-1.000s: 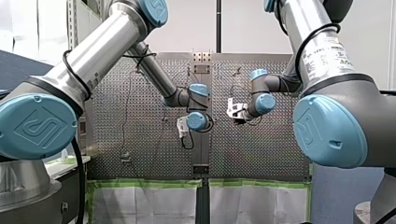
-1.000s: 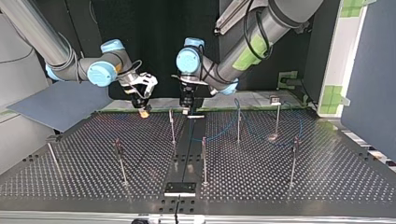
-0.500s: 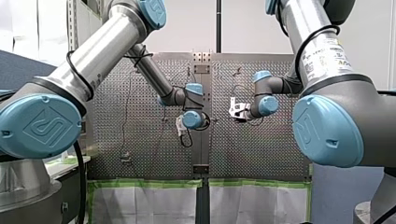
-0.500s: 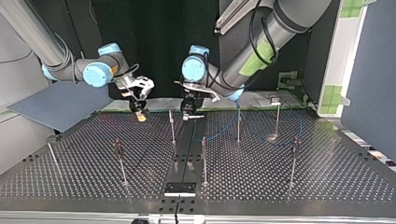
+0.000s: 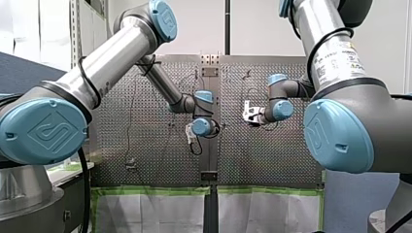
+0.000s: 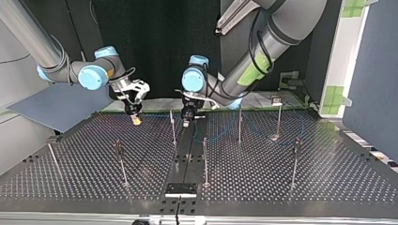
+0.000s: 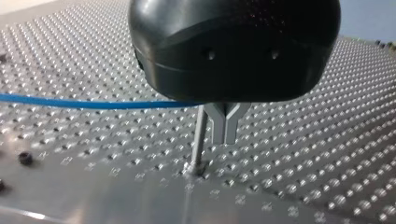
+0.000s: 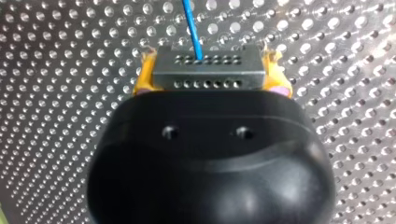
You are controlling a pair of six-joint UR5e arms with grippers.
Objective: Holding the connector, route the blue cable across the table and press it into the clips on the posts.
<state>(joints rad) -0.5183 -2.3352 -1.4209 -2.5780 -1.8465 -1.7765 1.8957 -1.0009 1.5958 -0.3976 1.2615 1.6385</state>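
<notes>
Right wrist view: my right gripper [image 8: 210, 77] has its jaws pinching the grey connector [image 8: 207, 73] between yellow pads [image 8: 142, 81]. The blue cable [image 8: 190, 23] leaves the connector's far face and runs ahead over the perforated table [image 8: 56, 70].

Left wrist view: my left gripper [image 7: 224, 135] has its metal jaws pressed together at the tips, just beside a thin upright post [image 7: 200, 135]. The cable runs level up to the gripper's body; whether it is gripped cannot be told.

Top view: the right gripper is at upper left of the frame and the left gripper at upper centre, both near the table's far edge.
</notes>
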